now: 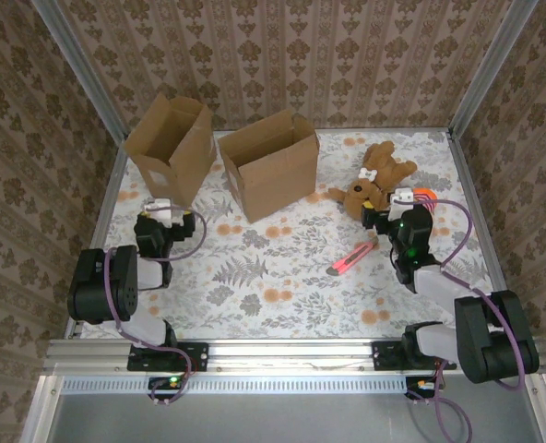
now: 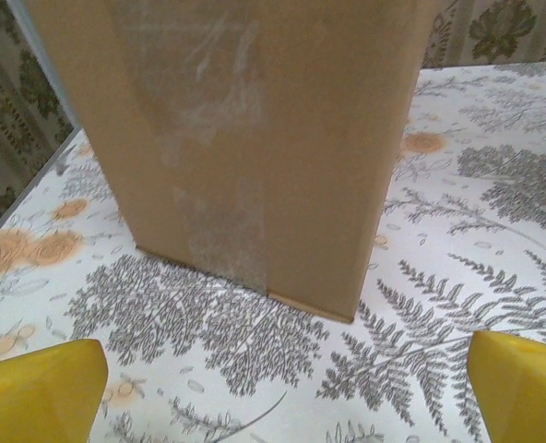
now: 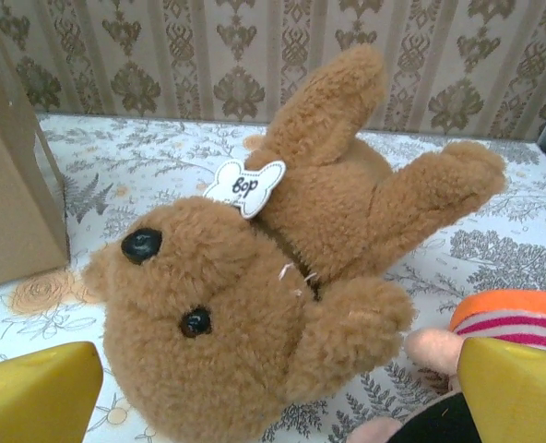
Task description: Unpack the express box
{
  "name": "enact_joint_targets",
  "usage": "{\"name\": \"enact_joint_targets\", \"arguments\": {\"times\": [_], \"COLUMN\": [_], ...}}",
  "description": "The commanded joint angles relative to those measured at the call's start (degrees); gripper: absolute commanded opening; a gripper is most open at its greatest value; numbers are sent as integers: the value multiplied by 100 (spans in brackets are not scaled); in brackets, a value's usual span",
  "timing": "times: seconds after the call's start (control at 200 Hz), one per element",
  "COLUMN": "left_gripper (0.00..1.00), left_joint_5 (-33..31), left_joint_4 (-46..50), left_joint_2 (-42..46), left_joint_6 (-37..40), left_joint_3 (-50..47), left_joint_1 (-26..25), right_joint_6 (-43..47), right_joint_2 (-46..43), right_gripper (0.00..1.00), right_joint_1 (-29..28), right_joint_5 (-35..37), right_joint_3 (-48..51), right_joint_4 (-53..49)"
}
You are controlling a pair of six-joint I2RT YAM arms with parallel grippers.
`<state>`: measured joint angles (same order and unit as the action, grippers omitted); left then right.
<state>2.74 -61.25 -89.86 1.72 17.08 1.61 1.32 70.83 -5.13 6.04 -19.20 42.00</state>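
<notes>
From the top view, the metal rail at the near edge comes first, with both arm bases bolted to it. The left arm is folded back on itself, its wrist reaching forward to the foot of the left box. This open cardboard box stands tilted close to the left edge of the surface. The right arm bends the same way towards the bear, which lies near the right rear corner. The middle box stands upright and open-topped at the rear centre, apart from the left box. Between the arms lies a broad stretch of floral surface with only a pink cutter on it. Patterned walls close in three sides.

In the left wrist view, the yellow left fingers sit at the bottom corners, spread wide and holding nothing. The left box is just ahead of them, and a strip of clear tape runs down its face. There is free surface to its right.

In the right wrist view, the right fingers are spread as wide, with the bear lying between and just beyond them. A bone-shaped tag rests on its chest. An orange-striped object, maybe another soft toy, is beside the right-hand finger. The middle box's corner is at the left.
</notes>
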Motion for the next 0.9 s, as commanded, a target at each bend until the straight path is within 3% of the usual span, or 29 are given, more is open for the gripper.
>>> {"name": "enact_joint_targets", "arguments": {"times": [0.0, 0.125, 0.255, 0.325, 0.39, 0.895], "left_gripper": [100, 100, 100, 100, 100, 100], "left_joint_5": [-192, 57, 189, 193, 195, 187], "left_joint_4": [-125, 736, 849, 884, 897, 895], "left_joint_2": [66, 88, 78, 79, 90, 83], "left_joint_6": [-148, 11, 183, 185, 180, 189], "left_joint_3": [6, 466, 527, 547, 551, 551], "left_joint_1": [33, -17, -110, -110, -109, -115], "right_joint_6": [56, 44, -146, -232, -363, -352], "right_joint_2": [586, 1291, 1811, 1682, 1710, 1680], "right_gripper": [100, 100, 100, 100, 100, 100], "right_joint_1": [-28, -15, 222, 389, 545, 539], "right_joint_5": [336, 318, 111, -292, -575, -552], "right_joint_3": [231, -152, -136, -457, -454, -420], "right_joint_4": [990, 896, 1478, 575, 637, 687]}}
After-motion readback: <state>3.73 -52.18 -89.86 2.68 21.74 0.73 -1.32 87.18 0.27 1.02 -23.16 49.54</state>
